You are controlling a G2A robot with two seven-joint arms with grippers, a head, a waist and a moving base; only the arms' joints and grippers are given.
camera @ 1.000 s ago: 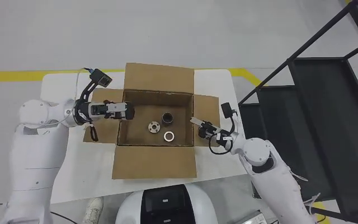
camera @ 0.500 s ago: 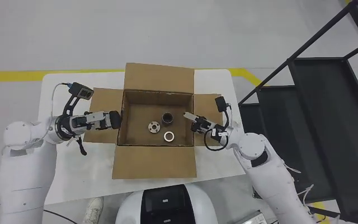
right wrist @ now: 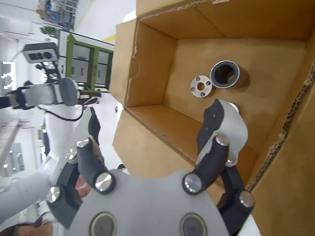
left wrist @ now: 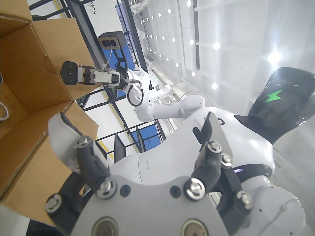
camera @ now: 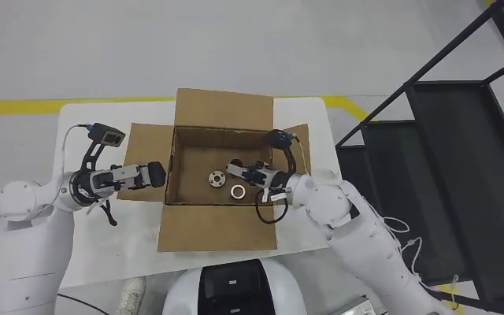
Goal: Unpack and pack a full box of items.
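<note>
While all three parts in sight lie inside the cardboard box (camera: pixel 224 106), the unpacking looks barely begun, if begun at all. Nothing is held by either arm. By this judgement, each part has yet to be lifted out and later put back. It could equally be the end of packing, and the pictures alone do not settle which.

The box stands open on a white table (camera: pixel 118 248), its four flaps folded outward. On its floor, near the middle, sit three small parts:

- A flat metal flange disc (camera: pixel 216 179) with a centre hole and smaller holes around it.
- A short dark cylindrical sleeve (right wrist: pixel 225 74) with a metal rim. It is just beside the disc, standing on end with its open mouth up.
- A white ring (camera: pixel 237 191), lying flat a little apart from the other two, toward the robot.

The right gripper (camera: pixel 236 168) is inside the box opening, above the parts. Its jaws are spread wide with nothing between them. In the right wrist view, one finger (right wrist: pixel 221 121) overlaps the white ring, with the disc and sleeve just beyond. Whether it touches anything cannot be told.

The left gripper (camera: pixel 155 173) is outside the box, above the left flap and close to the left wall. Its jaws are also spread and hold nothing.
</note>
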